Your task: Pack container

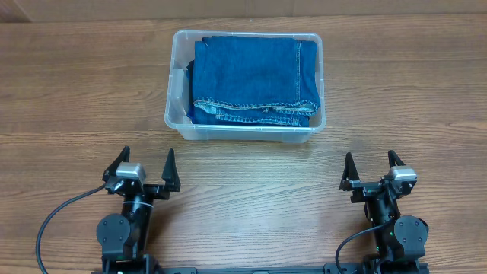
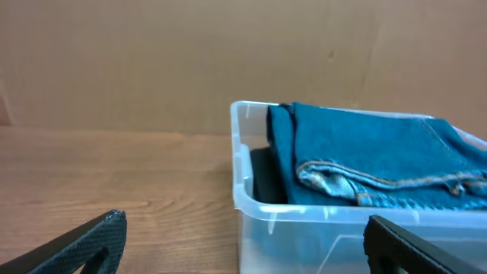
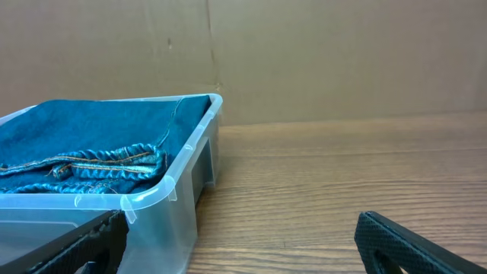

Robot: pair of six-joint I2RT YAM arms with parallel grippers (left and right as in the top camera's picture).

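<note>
The clear plastic container (image 1: pixel 178 122) stands on the wooden table at the far middle. Folded blue jeans (image 1: pixel 251 80) fill it, with the hems toward the front. A dark gap shows at its left end. The container also shows in the left wrist view (image 2: pixel 304 236) and the right wrist view (image 3: pixel 163 205), with the jeans (image 2: pixel 380 164) (image 3: pixel 84 144) inside. My left gripper (image 1: pixel 145 167) is open and empty near the front left, well short of the container. My right gripper (image 1: pixel 373 169) is open and empty at the front right.
A brown cardboard wall (image 2: pixel 190 61) stands behind the table. Bare wooden tabletop (image 1: pixel 259 198) lies between the grippers and around the container. A black cable (image 1: pixel 61 217) loops from the left arm's base.
</note>
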